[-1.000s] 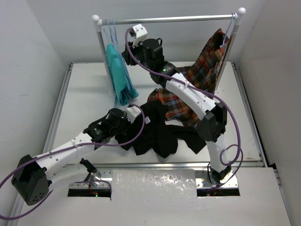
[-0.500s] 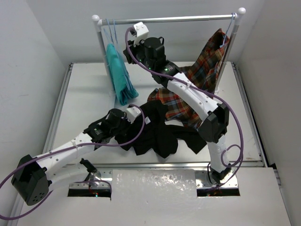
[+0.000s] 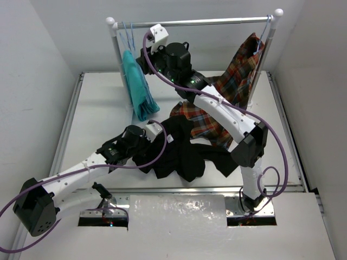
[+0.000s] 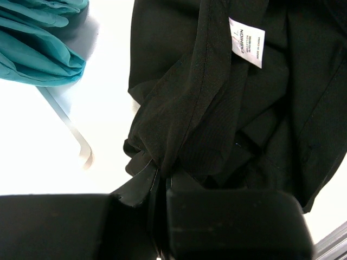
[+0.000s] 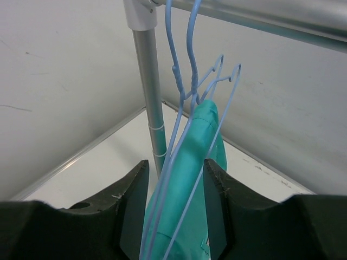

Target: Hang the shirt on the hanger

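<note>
Right gripper (image 5: 176, 169) had edged left along the rail (image 3: 200, 22), jaws widening and empty, pale-blue hanger (image 5: 175, 70) wires between them beside the teal garment (image 5: 198, 146). Left gripper (image 4: 162, 184) stayed clamped on the black shirt (image 3: 184, 151), heaped on the table (image 3: 97, 108). Hanger pickup looked imminent.

matt blk cloth shirt (image 4: 217, 119); glossy blue wire hanger (image 5: 175, 70); shiny metal rail (image 5: 260, 13).

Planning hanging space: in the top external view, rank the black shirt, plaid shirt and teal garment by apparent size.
1-2. plaid shirt and black shirt: about alike, unranked; the right arm hides part of the plaid.
3. teal garment: clearly smallest.
</note>
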{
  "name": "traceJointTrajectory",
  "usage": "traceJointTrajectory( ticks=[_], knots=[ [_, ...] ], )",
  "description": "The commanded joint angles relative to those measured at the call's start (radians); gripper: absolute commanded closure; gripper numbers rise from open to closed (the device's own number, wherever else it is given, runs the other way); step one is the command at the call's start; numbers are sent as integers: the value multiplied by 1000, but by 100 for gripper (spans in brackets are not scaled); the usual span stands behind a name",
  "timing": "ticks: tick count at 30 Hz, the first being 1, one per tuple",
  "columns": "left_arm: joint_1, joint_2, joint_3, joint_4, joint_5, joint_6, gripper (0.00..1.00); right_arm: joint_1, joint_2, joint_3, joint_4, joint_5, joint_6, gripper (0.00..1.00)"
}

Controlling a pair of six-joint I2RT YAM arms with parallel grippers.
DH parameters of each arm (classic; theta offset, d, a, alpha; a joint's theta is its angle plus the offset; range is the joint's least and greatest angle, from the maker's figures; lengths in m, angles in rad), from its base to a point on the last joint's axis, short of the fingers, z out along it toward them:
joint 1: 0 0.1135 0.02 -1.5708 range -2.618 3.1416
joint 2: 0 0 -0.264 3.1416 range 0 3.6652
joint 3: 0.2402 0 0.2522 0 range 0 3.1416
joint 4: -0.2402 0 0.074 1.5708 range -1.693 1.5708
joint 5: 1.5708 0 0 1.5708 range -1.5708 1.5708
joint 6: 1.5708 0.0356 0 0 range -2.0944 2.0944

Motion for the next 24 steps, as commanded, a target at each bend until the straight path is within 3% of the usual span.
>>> traceJointTrajectory(
  ticks=[1, 14, 18, 24],
  knots=[
    [8, -22, -5, 50, -11, 8, 99, 1, 20, 40, 12, -19, 10, 58],
    [8, -28, -19, 60, -17, 11, 99, 1, 79, 58, -8, 0, 21, 60],
    [8, -31, -20, 63, -21, 10, 99, 1, 79, 54, -10, 51, 25, 67],
    [8, -31, -22, 63, -20, 10, 99, 0, 59, 31, 4, 54, 10, 67]
  ],
)
